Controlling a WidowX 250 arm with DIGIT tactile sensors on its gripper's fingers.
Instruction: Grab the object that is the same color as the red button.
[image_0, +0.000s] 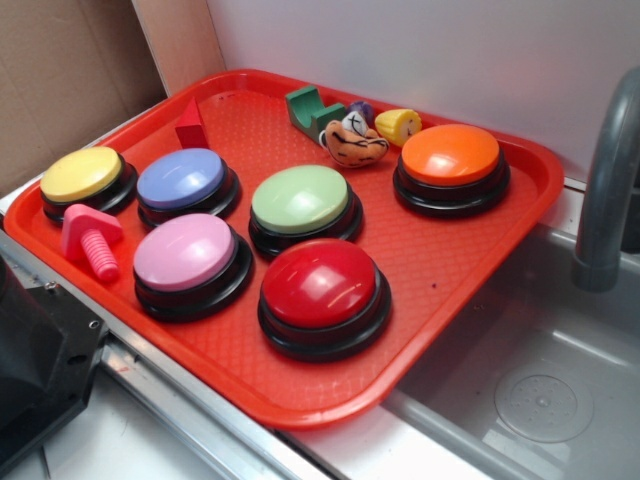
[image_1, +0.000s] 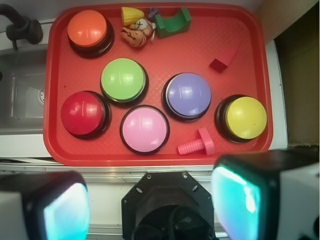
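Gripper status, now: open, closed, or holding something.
Gripper: open and empty, fingers spread wide, above the tray's near edge, far from the dark red block.

Red tray (image_0: 480, 262) sits on the counter (image_0: 200, 425), its right edge beside the sink (image_0: 560, 370). On the tray, exterior view:
- six dome buttons on black bases: yellow button (image_0: 82, 174) far left, purple button (image_0: 182, 178) next to it, green button (image_0: 300, 199) centre, orange button (image_0: 450, 155) far right, pink button (image_0: 185, 252) near left, red button (image_0: 320, 283) near centre
- pink bolt (image_0: 92, 240) at near-left edge, just beside the pink button
- dark red wedge block (image_0: 190, 126) far left, apart from the buttons
- green notched block (image_0: 308, 108), small figure toy (image_0: 355, 142) and yellow corn toy (image_0: 398, 126) clustered at far edge
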